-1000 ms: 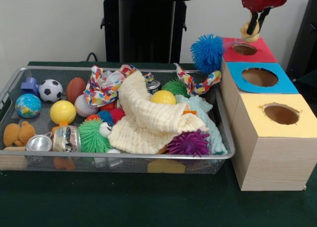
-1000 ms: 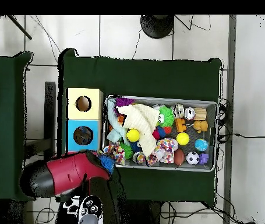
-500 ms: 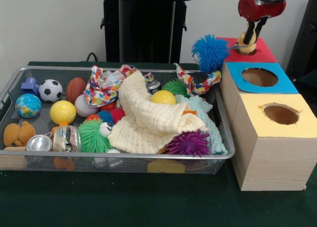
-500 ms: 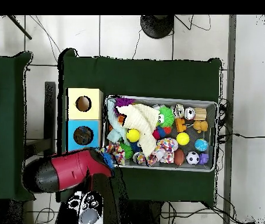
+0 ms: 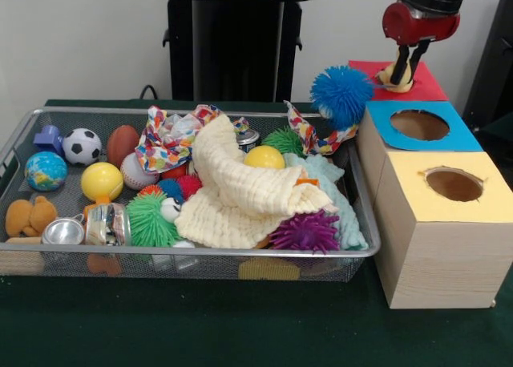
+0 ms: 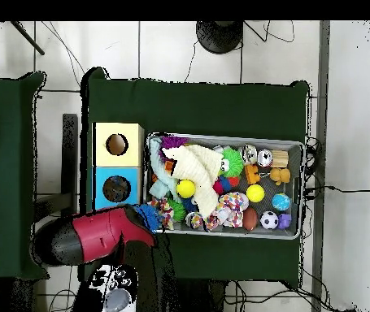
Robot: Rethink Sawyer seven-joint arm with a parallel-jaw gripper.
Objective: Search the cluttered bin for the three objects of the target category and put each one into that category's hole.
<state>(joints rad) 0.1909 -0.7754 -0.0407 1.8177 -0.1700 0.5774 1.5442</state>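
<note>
Lowering toy (image 5: 396, 76) further into red hole (image 5: 417, 78)

A black stand (image 5: 237, 42) is standing behind the green table (image 5: 200, 327); cables (image 6: 334, 190) are trailing across the tiled floor (image 6: 350, 106).

Gripper (image 5: 400, 69) down over the red box top (image 5: 425, 82), fingers closed on a small yellow-tan toy (image 5: 396, 77) sitting at the red hole. Blue spiky ball (image 5: 342, 93) just left of and slightly below the gripper, at the wire bin (image 5: 192, 252) corner. Blue box hole (image 5: 419, 124) below the gripper, nearer the camera; yellow box hole (image 5: 454, 183) further below that. Cream cloth (image 5: 240, 195) in the bin, well left and below.
</note>
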